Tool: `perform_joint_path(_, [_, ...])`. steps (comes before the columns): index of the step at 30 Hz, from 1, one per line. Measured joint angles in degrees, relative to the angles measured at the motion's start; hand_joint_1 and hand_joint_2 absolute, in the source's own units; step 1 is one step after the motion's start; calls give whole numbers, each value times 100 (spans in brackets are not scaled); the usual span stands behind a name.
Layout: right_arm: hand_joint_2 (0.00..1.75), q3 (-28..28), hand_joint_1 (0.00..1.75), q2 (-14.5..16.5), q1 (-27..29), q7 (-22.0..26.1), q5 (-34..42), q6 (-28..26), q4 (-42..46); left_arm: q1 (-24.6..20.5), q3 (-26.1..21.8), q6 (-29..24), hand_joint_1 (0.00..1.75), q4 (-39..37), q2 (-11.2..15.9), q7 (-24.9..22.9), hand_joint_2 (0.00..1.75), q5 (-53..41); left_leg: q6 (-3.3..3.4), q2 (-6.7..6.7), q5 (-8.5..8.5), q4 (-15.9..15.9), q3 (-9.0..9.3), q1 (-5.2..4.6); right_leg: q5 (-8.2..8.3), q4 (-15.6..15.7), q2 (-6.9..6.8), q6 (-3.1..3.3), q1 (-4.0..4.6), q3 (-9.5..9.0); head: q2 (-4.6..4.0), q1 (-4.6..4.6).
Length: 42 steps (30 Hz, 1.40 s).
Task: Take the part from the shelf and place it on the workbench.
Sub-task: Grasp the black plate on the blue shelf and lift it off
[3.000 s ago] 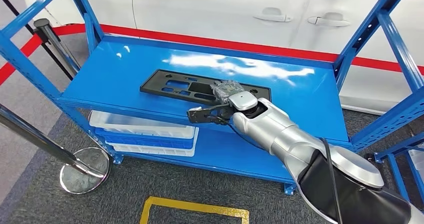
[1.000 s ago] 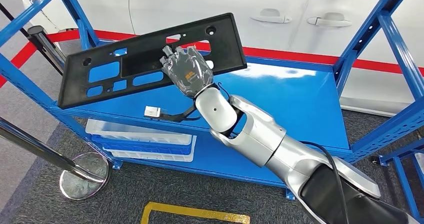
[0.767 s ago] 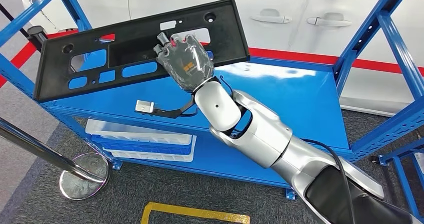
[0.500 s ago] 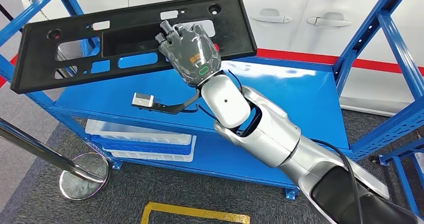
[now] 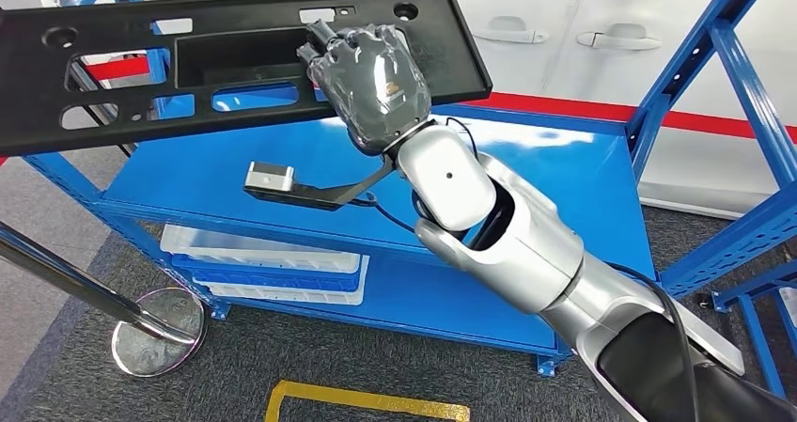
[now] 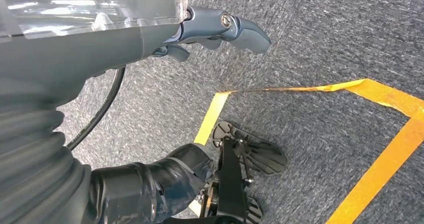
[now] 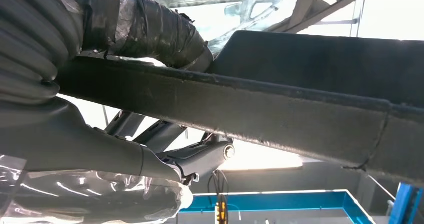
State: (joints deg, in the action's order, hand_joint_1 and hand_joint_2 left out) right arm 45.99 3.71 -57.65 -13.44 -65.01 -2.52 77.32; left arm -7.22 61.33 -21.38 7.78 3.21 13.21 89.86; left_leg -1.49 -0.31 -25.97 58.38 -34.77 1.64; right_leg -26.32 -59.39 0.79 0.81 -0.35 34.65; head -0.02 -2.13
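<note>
The part [image 5: 244,27] is a long black plastic panel with several cut-outs. My right hand [image 5: 376,84] holds it in the air above the blue shelf [image 5: 526,187], gripping its near long edge close to the right end. The panel stretches left past the picture's edge and touches nothing else. In the right wrist view the part's edge [image 7: 300,109] runs across, with my fingers [image 7: 140,29] wrapped on one side and my thumb [image 7: 75,149] on the other. My left hand [image 6: 150,34] hangs over the grey floor, fingers apart and holding nothing.
The shelf's blue posts [image 5: 742,74] rise at both sides. White bins [image 5: 273,253] sit on its lower level. A chrome stanchion base [image 5: 155,333] stands at the left on the carpet. Yellow floor tape [image 5: 367,408] lies in front. A white car [image 5: 564,27] is behind.
The part lay flat on the shelf three seconds ago. My right hand has since lifted it clear, and over the last second raised it further and swung it left, nearer level.
</note>
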Motion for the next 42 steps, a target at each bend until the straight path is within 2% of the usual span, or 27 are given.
perform_joint_path(22, [175,49,175,-150,-129,-30,390,260,147,-1,0,-4,0,0,0,23,175,15,19,-1,-10,15,-5,-21,1,4,-1,-5,-24,-2,0,-1])
perform_joint_path(27, [175,73,175,-159,-137,-54,365,257,147,-1,0,-31,0,0,1,-16,175,15,71,-1,-35,54,-23,-43,-3,5,-1,-51,-47,-3,0,-1])
perform_joint_path(29, [175,83,175,-159,-153,-54,358,258,147,-1,0,-33,0,0,2,-26,175,15,106,-2,-35,73,-34,-58,8,13,-1,-84,-63,-6,0,-2])
perform_joint_path(31, [175,90,175,-160,-180,-54,355,260,147,-5,0,-37,0,0,2,-42,175,15,168,7,14,21,-15,-50,14,28,-1,-131,-70,-15,0,-2])
perform_joint_path(33, [175,93,175,-163,-218,-52,352,275,144,-12,0,-41,0,0,1,-51,175,15,243,30,92,-100,35,-22,-155,-159,-15,-168,-62,57,0,19])
perform_joint_path(36, [175,107,175,-176,-251,-50,351,312,123,-19,0,-42,0,0,0,-51,175,15,288,47,133,-148,50,-17,-664,-1118,-29,-204,-76,470,0,51])
perform_joint_path(37, [175,114,175,-186,-248,-50,351,320,110,-19,0,-42,0,0,0,-51,175,15,287,46,131,-136,44,-15,-721,-1361,-30,-220,-89,575,0,52])
perform_joint_path(38, [175,121,175,-195,-245,-50,351,326,97,-19,0,-42,0,0,0,-51,175,15,282,44,127,-121,37,-11,-672,-1422,-32,-238,-107,598,0,52])
perform_joint_path(39, [175,125,175,-201,-245,-50,351,328,87,-18,0,-42,0,0,0,-51,175,15,269,39,119,-99,30,-1,-524,-1270,-36,-256,-128,515,0,52])
perform_joint_path(40, [175,126,175,-204,-248,-50,351,328,80,-16,0,-42,0,0,0,-50,175,15,248,32,105,-68,24,11,-323,-941,-42,-276,-153,340,0,53])
perform_joint_path(42, [175,129,175,-203,-265,-48,351,319,75,-18,0,-42,0,-1,6,-43,175,14,175,15,81,0,-15,23,-104,-316,-35,-286,-164,8,1,54])
